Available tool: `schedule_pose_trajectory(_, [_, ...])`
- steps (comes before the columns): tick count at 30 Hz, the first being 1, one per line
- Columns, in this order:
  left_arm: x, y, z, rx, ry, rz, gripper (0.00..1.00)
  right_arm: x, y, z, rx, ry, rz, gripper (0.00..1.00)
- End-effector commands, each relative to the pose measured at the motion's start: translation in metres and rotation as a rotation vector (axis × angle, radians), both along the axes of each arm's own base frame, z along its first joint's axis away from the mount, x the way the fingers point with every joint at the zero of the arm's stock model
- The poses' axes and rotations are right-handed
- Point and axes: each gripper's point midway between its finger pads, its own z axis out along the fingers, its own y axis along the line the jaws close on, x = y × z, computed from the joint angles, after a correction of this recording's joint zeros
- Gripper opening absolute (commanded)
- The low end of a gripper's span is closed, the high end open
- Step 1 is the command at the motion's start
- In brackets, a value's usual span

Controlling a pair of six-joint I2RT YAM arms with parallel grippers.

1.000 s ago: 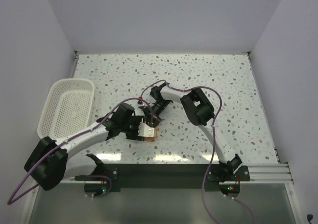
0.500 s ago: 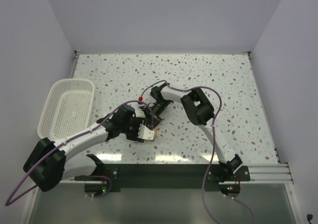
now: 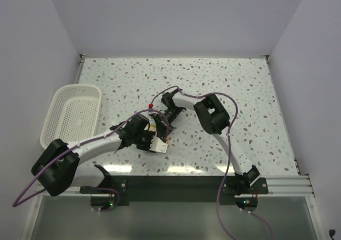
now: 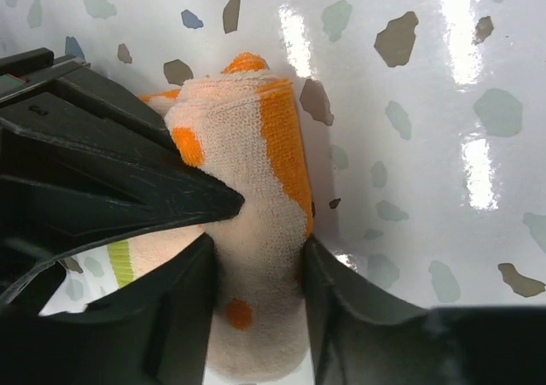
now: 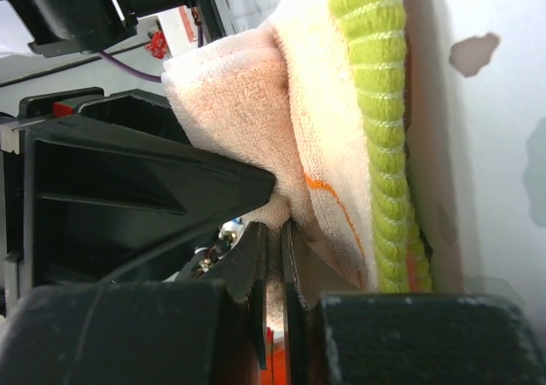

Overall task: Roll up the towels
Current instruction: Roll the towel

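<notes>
Though only part of it shows, the cloth looks bunched into loose peach-and-orange folds, so the rolling seems still under way. It sits between the left jaws, clamped from both sides on the table (image 4: 409, 189). The right jaws, nearly closed, pinch a plain peach part beside its lime-striped edge. No writing is readable.

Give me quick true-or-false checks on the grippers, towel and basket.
1. The left gripper is shut on the towel. True.
2. The basket holds a towel. False: it is empty.
3. The right gripper hangs clear of the towel. False: it pinches the cloth, right beside the left gripper.
4. The towel is outside the basket. True.
</notes>
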Motion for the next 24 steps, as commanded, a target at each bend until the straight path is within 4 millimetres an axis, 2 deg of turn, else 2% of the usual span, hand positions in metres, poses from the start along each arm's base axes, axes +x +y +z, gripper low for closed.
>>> schedule_pose_trajectory(1, [0.002,-0.002,-0.007,0.020,0.009,-0.008,0.42,0.019,-0.032,-0.084,-0.175,-0.271,0.111,0.00])
schedule_pose_trajectory(3, [-0.002,0.002,-0.014,0.042,0.035,-0.003,0.30,0.021,-0.033,-0.078,-0.177,-0.294,0.118,0.04])
schedule_pose_trajectory(6, [-0.011,0.008,-0.021,0.071,0.097,0.012,0.18,0.030,-0.038,-0.067,-0.180,-0.329,0.096,0.27])
schedule_pose_trajectory(7, [-0.014,0.007,-0.021,0.071,0.121,0.013,0.16,0.041,-0.038,-0.052,-0.169,-0.367,0.068,0.34])
schedule_pose_trajectory(8, [-0.022,0.012,-0.025,0.094,0.171,0.024,0.14,0.047,-0.039,-0.047,-0.164,-0.393,0.045,0.44])
schedule_pose_trajectory(11, [-0.035,0.016,-0.027,0.109,0.285,0.040,0.10,0.079,-0.046,-0.013,-0.150,-0.486,-0.060,0.58])
schedule_pose_trajectory(12, [-0.035,0.018,-0.027,0.108,0.321,0.059,0.09,0.086,-0.048,-0.004,-0.146,-0.505,-0.086,0.59])
schedule_pose_trajectory(13, [-0.034,0.012,-0.021,0.084,0.351,0.055,0.09,0.098,-0.055,0.006,-0.147,-0.536,-0.121,0.61])
schedule_pose_trajectory(14, [-0.041,0.017,-0.026,0.117,0.421,0.066,0.08,0.107,-0.056,0.022,-0.126,-0.590,-0.148,0.61])
schedule_pose_trajectory(15, [-0.039,0.018,-0.025,0.117,0.454,0.089,0.08,0.112,-0.060,0.031,-0.122,-0.618,-0.168,0.61])
schedule_pose_trajectory(16, [-0.030,0.009,-0.016,0.084,0.475,0.092,0.08,0.120,-0.066,0.039,-0.118,-0.645,-0.193,0.62])
schedule_pose_trajectory(17, [-0.036,0.014,-0.022,0.115,0.563,0.112,0.09,0.125,-0.071,0.054,-0.102,-0.703,-0.215,0.61])
schedule_pose_trajectory(18, [-0.021,0.006,-0.011,0.067,0.590,0.132,0.09,0.131,-0.078,0.060,-0.098,-0.736,-0.236,0.61])
schedule_pose_trajectory(19, [-0.023,0.009,-0.008,0.079,0.652,0.150,0.11,0.126,-0.086,0.055,-0.114,-0.746,-0.238,0.61])
schedule_pose_trajectory(20, [-0.023,0.011,-0.017,0.102,0.719,0.166,0.15,0.135,-0.091,0.059,-0.120,-0.829,-0.257,0.58])
schedule_pose_trajectory(21, [-0.018,0.012,-0.017,0.102,0.751,0.185,0.17,0.137,-0.095,0.077,-0.092,-0.920,-0.257,0.55])
schedule_pose_trajectory(22, [-0.010,0.008,-0.011,0.100,0.776,0.192,0.19,0.124,-0.108,0.063,-0.123,-0.934,-0.243,0.50])
schedule_pose_trajectory(23, [-0.010,0.010,-0.022,0.129,0.835,0.203,0.21,0.134,-0.109,0.067,-0.106,-1.026,-0.264,0.48])
schedule_pose_trajectory(24, [0.005,0.006,-0.019,0.118,0.833,0.204,0.23,0.134,-0.113,0.083,-0.082,-1.102,-0.276,0.47])
